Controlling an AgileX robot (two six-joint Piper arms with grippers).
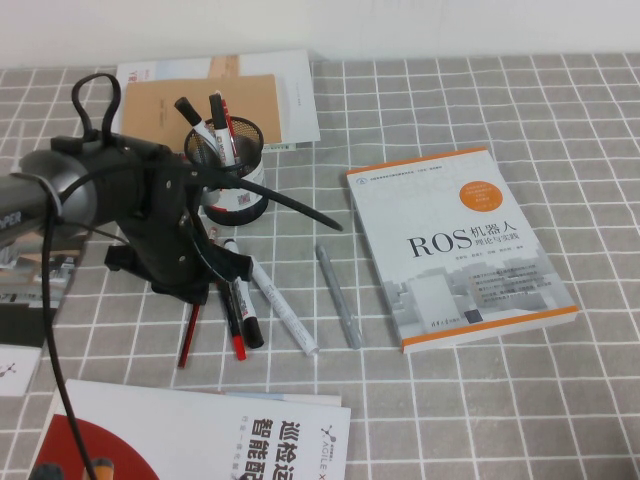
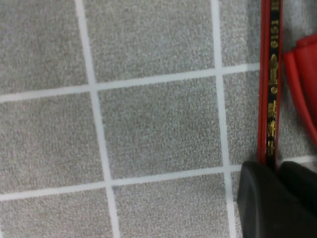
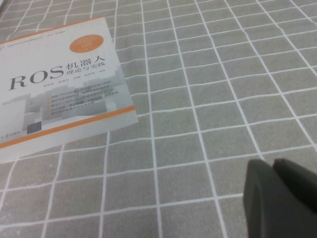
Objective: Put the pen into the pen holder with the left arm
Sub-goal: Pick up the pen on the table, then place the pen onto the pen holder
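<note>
Left gripper (image 1: 190,290) low over pen (image 1: 189,338) on desk (image 1: 450,400), fingers closed on it. Right gripper (image 3: 282,198) parked near book (image 3: 59,104), fingers together.

**Hidden and cut off**

The left gripper (image 1: 190,285) hides the pen's (image 1: 189,335) upper end. The right gripper (image 3: 282,196) is cropped by the right wrist view's edge. The holder's (image 1: 232,180) label is unreadable.

Left gripper (image 1: 195,285) low; right gripper (image 3: 282,191) parked.
</note>
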